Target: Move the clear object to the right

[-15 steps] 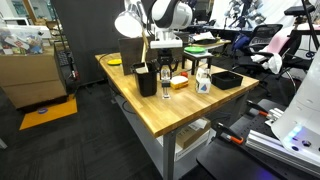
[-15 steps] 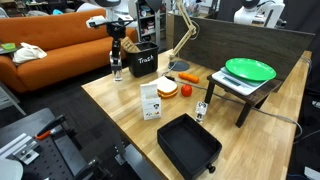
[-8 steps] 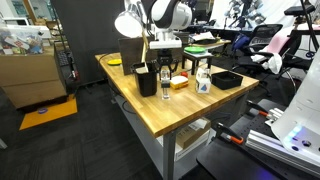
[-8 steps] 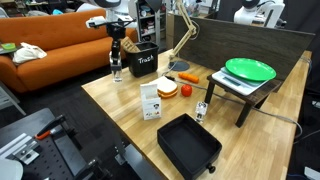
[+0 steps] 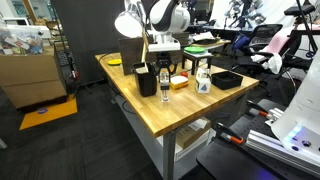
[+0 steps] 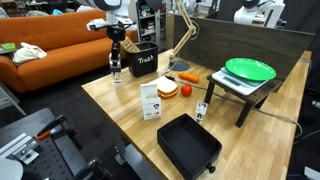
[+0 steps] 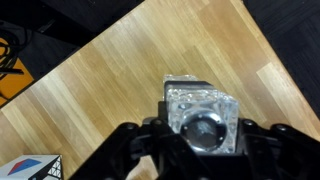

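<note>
The clear object (image 7: 200,112) is a small transparent faceted jar, seen from above in the wrist view between my two black fingers (image 7: 135,150). My gripper (image 7: 200,145) is shut on it. In both exterior views the gripper (image 6: 116,52) (image 5: 165,66) hangs straight down over the jar (image 6: 117,70) (image 5: 166,87), which stands upright near a corner of the wooden table (image 6: 120,125), right beside a black box. I cannot tell whether the jar touches the table.
The black box marked "Trash" (image 6: 143,62) stands close beside the jar. A white carton (image 6: 151,100), a sandwich-like item (image 6: 167,89), a black tray (image 6: 188,145), a green plate on a stand (image 6: 250,69) and a desk lamp (image 6: 180,30) are on the table. A white bottle (image 5: 203,78) stands nearby.
</note>
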You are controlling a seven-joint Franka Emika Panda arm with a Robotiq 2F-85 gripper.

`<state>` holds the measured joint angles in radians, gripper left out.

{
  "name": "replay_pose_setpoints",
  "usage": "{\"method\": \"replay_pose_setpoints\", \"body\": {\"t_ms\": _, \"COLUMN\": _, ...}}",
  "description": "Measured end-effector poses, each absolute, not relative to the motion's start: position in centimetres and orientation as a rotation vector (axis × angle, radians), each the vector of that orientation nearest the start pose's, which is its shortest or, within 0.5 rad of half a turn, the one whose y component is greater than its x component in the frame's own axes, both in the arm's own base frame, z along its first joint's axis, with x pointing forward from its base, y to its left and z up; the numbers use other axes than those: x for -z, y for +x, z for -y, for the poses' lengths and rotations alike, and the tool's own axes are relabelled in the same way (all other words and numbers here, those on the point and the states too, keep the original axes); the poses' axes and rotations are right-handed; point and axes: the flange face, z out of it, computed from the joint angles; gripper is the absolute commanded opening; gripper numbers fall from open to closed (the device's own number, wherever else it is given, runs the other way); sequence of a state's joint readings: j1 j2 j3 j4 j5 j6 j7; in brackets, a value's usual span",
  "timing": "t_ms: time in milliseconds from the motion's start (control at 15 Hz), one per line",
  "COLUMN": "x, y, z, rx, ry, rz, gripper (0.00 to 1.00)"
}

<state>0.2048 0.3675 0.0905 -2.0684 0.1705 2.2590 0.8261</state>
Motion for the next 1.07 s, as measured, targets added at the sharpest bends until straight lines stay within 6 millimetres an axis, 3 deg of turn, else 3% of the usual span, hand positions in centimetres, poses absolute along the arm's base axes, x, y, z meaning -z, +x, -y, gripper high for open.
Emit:
{"method": "replay_pose_setpoints", "body": {"t_ms": 333, "x": -23.0, "y": 55.1, "z": -17.7, "rx": -0.369, "ry": -2.925, "rz": -0.984, "gripper": 0.26}}
{"method": "replay_pose_setpoints", "body": {"t_ms": 400, "x": -22.8, "y": 55.1, "z": -17.8, "rx": -0.373, "ry": -2.927, "rz": -0.983, "gripper": 0.68}}
{"method": "replay_pose_setpoints", "body": {"t_ms": 467, "x": -22.6, "y": 55.1, "z": -17.9, "rx": -0.376, "ry": -2.928, "rz": -0.982, "gripper": 0.78}}
{"method": "replay_pose_setpoints", "body": {"t_ms": 533, "x": -22.5, "y": 55.1, "z": -17.9, "rx": -0.379, "ry": -2.929, "rz": -0.981, "gripper": 0.58}}
{"method": "replay_pose_setpoints", "body": {"t_ms": 733, "x": -22.2, "y": 55.1, "z": -17.9, "rx": -0.384, "ry": -2.930, "rz": -0.982, "gripper": 0.78}}
{"method": "replay_pose_setpoints", "body": {"t_ms": 1067, "x": -22.2, "y": 55.1, "z": -17.9, "rx": -0.384, "ry": -2.930, "rz": -0.982, "gripper": 0.78}}
